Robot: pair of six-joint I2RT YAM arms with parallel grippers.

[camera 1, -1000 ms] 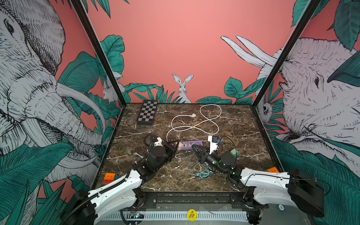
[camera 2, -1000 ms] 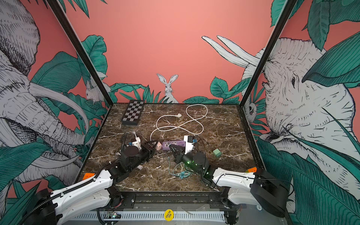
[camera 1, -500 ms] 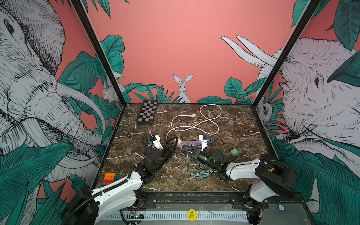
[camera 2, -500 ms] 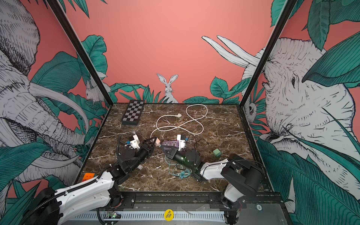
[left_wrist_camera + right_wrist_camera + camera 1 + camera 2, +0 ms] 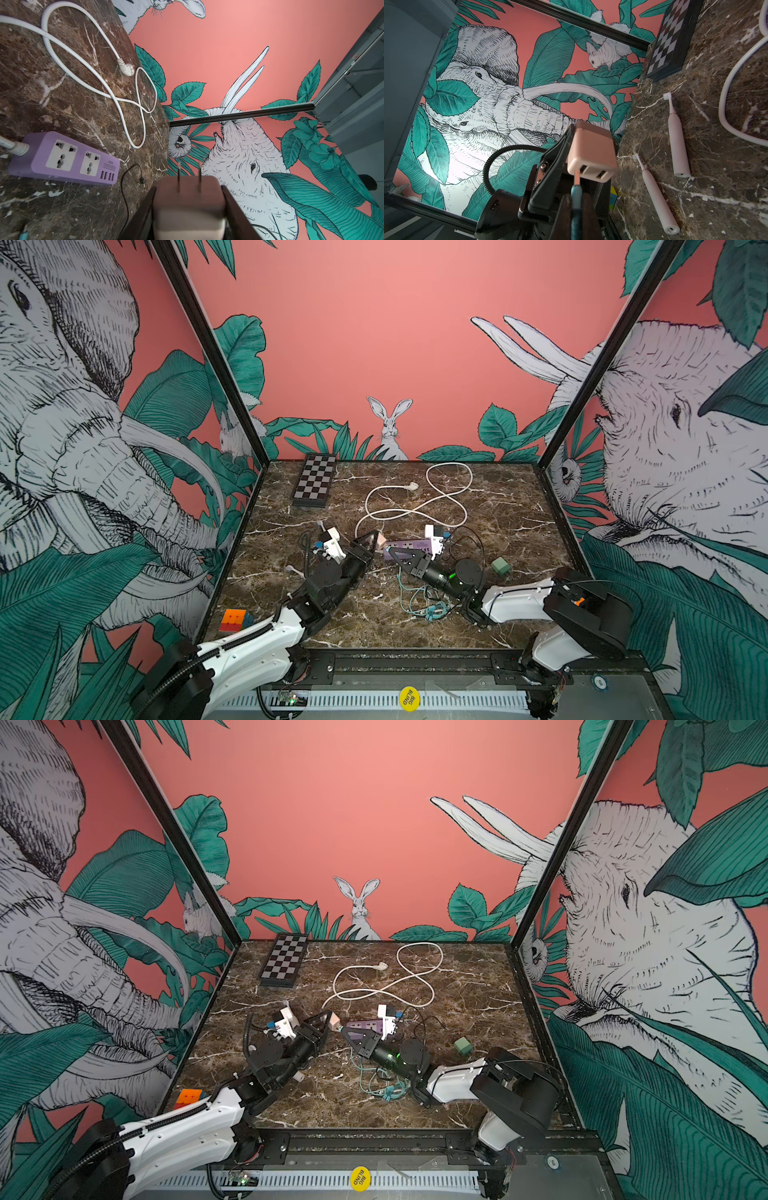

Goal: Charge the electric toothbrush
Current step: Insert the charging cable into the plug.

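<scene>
Jaws of the left gripper (image 5: pixel 370 541) pinched a pink wall adapter (image 5: pixel 188 199), prongs outward. Those of the right gripper (image 5: pixel 398 554) were pressed together on a teal cable plug (image 5: pixel 576 180), its tip at one adapter port. Two electric toothbrushes (image 5: pixel 677 141) lay untouched on the bench (image 5: pixel 498 506), at nine o'clock from the purple power strip (image 5: pixel 62 158).

Recommendation: square plug to port before pushing, with the adapter braced against the thrust.

The marbled bench also carried a looped white cord (image 5: pixel 136 146) at twelve o'clock and a chessboard (image 5: pixel 313 481) at eleven. Jungle murals enclosed three sides.
</scene>
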